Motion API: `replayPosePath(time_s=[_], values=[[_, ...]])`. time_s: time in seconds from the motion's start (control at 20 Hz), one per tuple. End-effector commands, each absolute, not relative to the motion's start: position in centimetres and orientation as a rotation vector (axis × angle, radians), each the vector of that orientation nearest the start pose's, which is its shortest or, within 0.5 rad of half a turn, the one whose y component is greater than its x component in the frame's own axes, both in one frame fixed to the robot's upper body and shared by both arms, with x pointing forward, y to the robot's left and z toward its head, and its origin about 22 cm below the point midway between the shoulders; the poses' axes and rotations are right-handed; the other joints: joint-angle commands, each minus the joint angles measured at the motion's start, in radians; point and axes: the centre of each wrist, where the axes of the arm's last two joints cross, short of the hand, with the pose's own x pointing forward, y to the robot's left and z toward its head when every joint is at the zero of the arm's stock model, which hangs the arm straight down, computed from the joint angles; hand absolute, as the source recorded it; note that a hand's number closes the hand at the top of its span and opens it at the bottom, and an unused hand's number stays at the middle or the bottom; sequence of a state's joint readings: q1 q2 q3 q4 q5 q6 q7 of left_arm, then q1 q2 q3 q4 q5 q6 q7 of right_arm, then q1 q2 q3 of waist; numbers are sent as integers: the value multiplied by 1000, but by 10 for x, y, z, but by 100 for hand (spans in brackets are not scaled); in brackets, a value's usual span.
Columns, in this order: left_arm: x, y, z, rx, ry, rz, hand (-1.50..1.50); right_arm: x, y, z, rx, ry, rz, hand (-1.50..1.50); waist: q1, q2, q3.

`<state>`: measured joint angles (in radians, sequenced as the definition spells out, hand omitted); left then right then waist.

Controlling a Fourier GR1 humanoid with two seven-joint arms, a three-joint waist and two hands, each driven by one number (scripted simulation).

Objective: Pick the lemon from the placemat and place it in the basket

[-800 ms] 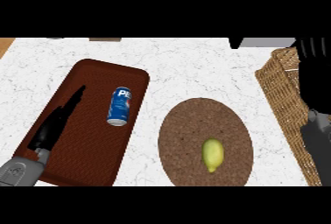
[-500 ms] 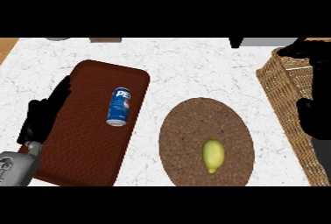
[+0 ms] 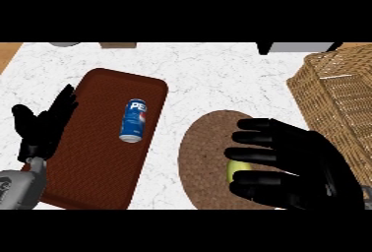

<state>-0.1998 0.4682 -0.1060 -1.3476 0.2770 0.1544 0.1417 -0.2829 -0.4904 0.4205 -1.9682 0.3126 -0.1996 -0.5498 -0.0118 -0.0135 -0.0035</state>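
While its fingers are spreading apart and holding nothing, the right hand [image 3: 298, 165] is hovering over the round placemat [image 3: 207, 152], hiding most of the lemon [image 3: 237, 170], which is lying on that mat and showing only as a yellow sliver between the fingers. At the lower left, the left hand [image 3: 44, 130] is resting open, fingers up, over the edge of the brown tray [image 3: 94, 162]. Farther back, a blue can [image 3: 134, 120] is lying on the tray, and the basket [image 3: 341, 93] is standing at the right edge.

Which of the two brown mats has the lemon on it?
The round placemat under the right hand; the rectangular mat holds only the blue can.
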Motion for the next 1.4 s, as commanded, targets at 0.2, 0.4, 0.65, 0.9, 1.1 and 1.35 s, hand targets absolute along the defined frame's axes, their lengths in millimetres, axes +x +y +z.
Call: replayPosePath(time_s=[0.2, 0.4, 0.65, 0.9, 1.1, 1.35], values=[[275, 329, 25, 224, -1338, -40, 0, 160, -132, 91, 437, 3249, -1339, -150, -35, -16, -2], [278, 345, 35, 281, -1351, -19, 0, 154, -149, 97, 917, 3140, -1512, -150, -83, -24, -6], [266, 351, 23, 294, -1320, 25, 0, 145, -172, 123, 1560, 2975, -1436, -150, -117, -29, -7], [271, 342, 25, 269, -1328, 2, 0, 97, -172, 157, 1789, 2886, -1653, -150, -83, -12, -5], [274, 335, 34, 239, -1356, -15, 0, 67, -170, 170, 1792, 2821, -1997, -150, -49, -6, -3], [279, 326, 26, 223, -1354, -22, 0, 34, -175, 197, 1645, 2910, -2087, -150, -42, -1, 0]])
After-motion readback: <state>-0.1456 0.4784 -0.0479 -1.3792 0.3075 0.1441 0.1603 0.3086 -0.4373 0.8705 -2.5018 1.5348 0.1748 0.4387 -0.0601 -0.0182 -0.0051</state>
